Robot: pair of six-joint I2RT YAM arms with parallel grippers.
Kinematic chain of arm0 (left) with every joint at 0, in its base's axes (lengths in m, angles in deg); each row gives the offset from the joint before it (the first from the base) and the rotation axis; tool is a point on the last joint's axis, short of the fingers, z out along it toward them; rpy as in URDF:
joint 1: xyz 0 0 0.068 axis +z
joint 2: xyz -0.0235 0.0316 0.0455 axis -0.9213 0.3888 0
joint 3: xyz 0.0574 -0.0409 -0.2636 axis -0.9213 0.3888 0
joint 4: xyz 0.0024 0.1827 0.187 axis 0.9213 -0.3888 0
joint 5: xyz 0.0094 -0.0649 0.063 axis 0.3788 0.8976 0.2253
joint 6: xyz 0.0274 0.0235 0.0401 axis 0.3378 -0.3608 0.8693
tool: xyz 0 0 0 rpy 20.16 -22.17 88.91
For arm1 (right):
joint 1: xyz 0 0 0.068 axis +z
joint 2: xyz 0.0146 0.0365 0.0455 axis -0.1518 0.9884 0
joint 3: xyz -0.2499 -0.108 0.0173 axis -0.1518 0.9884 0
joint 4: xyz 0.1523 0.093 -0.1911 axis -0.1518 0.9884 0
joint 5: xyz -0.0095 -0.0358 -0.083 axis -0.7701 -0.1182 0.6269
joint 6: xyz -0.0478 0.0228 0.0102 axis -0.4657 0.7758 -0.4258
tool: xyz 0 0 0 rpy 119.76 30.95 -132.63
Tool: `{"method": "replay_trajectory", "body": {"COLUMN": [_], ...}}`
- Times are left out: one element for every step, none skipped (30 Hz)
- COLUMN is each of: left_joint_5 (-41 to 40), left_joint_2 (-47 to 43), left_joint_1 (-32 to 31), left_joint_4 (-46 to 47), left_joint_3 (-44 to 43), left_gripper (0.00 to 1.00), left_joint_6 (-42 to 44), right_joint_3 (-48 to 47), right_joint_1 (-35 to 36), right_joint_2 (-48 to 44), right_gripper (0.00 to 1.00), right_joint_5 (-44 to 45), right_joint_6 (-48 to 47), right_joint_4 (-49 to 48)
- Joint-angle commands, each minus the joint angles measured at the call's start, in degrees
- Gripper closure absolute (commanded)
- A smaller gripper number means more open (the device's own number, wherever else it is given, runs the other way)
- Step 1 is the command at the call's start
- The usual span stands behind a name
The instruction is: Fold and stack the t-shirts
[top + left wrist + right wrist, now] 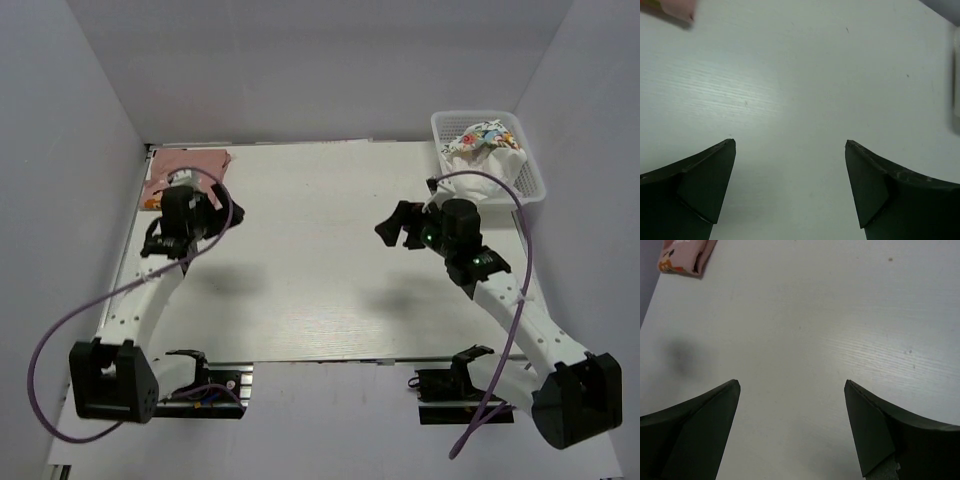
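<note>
A folded dusty pink t-shirt (186,165) lies at the table's far left corner; a corner of it shows in the left wrist view (677,7) and it also shows in the right wrist view (685,255). A white t-shirt with multicoloured print (484,147) lies crumpled in the basket. My left gripper (222,203) is open and empty, just right of the pink shirt; in the left wrist view (790,147) only bare table lies between its fingers. My right gripper (398,226) is open and empty over the table's right middle, as its wrist view (792,385) shows.
A white plastic lattice basket (530,170) stands at the far right corner. White walls close in the back and sides. Purple cables loop from both arms. The arm bases (110,380) sit at the near edge.
</note>
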Motion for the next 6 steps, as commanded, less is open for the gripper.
{"method": "replay_trajectory", "body": {"left_joint_5": [11.5, 10.7, 10.7, 10.7, 10.7, 10.7], "left_joint_2": [-7.2, -8.1, -8.7, -9.3, -10.3, -10.9], "left_joint_1": [-0.7, -0.7, -1.3, -1.3, -1.3, -1.3], "left_joint_4": [13.0, 10.6, 9.7, 9.0, 8.4, 8.4], "left_joint_3": [7.3, 7.3, 7.9, 7.9, 8.6, 9.2], "left_gripper": [0.0, 0.0, 0.0, 0.0, 0.0, 0.0], "left_joint_6": [-5.4, -5.5, -4.8, -4.7, -4.7, -4.7], "right_joint_3": [4.9, 5.6, 6.3, 8.8, 9.8, 11.0], "right_joint_1": [-0.1, -0.2, -0.2, -0.3, -0.2, -0.1], "right_joint_2": [-5.1, -5.7, -7.3, -7.6, -8.0, -8.8], "right_gripper": [0.1, 0.1, 0.1, 0.1, 0.1, 0.1], "right_joint_5": [1.4, 1.2, 1.2, 1.0, 0.5, -0.7], "right_joint_6": [1.9, 2.3, 2.8, 2.6, 2.1, 2.4], "right_joint_4": [-1.6, -1.8, -3.7, -4.5, -5.5, -8.1]}}
